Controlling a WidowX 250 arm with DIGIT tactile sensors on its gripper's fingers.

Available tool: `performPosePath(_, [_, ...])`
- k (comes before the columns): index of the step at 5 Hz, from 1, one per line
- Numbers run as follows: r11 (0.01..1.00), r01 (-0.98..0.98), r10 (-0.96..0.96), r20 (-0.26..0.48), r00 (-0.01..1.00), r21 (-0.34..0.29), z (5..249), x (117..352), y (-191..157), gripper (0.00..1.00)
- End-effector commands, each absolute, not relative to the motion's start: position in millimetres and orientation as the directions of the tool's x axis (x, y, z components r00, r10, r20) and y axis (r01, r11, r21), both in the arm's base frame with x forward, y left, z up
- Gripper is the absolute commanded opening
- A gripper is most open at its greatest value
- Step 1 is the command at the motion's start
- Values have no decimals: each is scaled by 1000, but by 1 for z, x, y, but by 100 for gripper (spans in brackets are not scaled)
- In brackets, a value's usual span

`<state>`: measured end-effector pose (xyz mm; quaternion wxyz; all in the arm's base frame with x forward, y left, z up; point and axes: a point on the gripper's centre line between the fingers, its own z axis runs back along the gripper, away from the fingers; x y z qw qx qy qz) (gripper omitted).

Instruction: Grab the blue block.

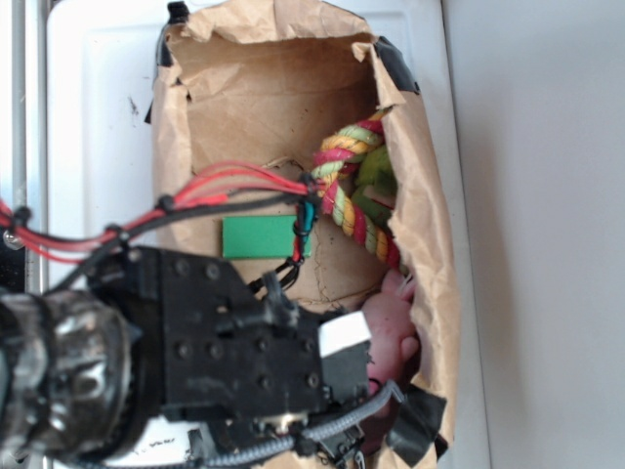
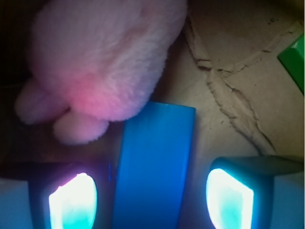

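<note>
In the wrist view, the tool (image 2: pixel 152 198) is standing released, its two glowing pads (image 2: pixel 74 202) sitting apart at 7 and 5 o'clock of the frame. The blue block (image 2: pixel 155 164) is lying flat between them, running lengthwise from the bottom edge up toward 12 o'clock. Its left side is sitting just beside the left pad, while a clear gap of brown paper is showing between its right side and the right pad. Neither pad is visibly pressing on it.

The pink toy bunny (image 2: pixel 107 62) is filling the frame from 10 to 12 o'clock, its fuzzy body reaching down to the block's upper left corner; whether the two are touching is hard to tell. A corner of the green block (image 2: pixel 295 59) is peeking in at 2 o'clock, well apart from the blue one.

In the exterior view, the black arm (image 1: pixel 215 362) is reaching in from 8 o'clock and covering the lower end of a crumpled brown paper bag (image 1: pixel 264 88) that is lying on the white surface (image 1: pixel 98 107). The blue block is hidden there under the arm. The green block (image 1: pixel 259 237) is lying near the middle of the bag, a coloured rope toy (image 1: pixel 352 186) is sitting at its 2 o'clock, and the bunny (image 1: pixel 391 327) is showing at 5 o'clock. Red and black wires (image 1: pixel 195 195) are trailing over the bag.
</note>
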<state>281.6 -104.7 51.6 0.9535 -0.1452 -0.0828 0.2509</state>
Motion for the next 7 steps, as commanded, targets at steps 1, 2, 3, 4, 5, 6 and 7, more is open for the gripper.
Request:
performPosePath(1, [845, -422, 483, 128, 866, -328, 58, 292, -117, 100])
performPosePath(2, [853, -418, 476, 139, 868, -313, 51, 293, -121, 100])
performPosePath(3, [857, -417, 473, 145, 869, -303, 43, 294, -121, 100])
performPosePath(4, [868, -410, 464, 158, 872, -281, 33, 294, -120, 100])
performPosePath(5, [876, -406, 454, 166, 875, -259, 24, 292, -117, 100])
performPosePath(6, [879, -405, 452, 168, 876, -251, 20, 292, -112, 0])
performPosePath(7, [875, -410, 459, 173, 872, -257, 22, 293, -105, 0])
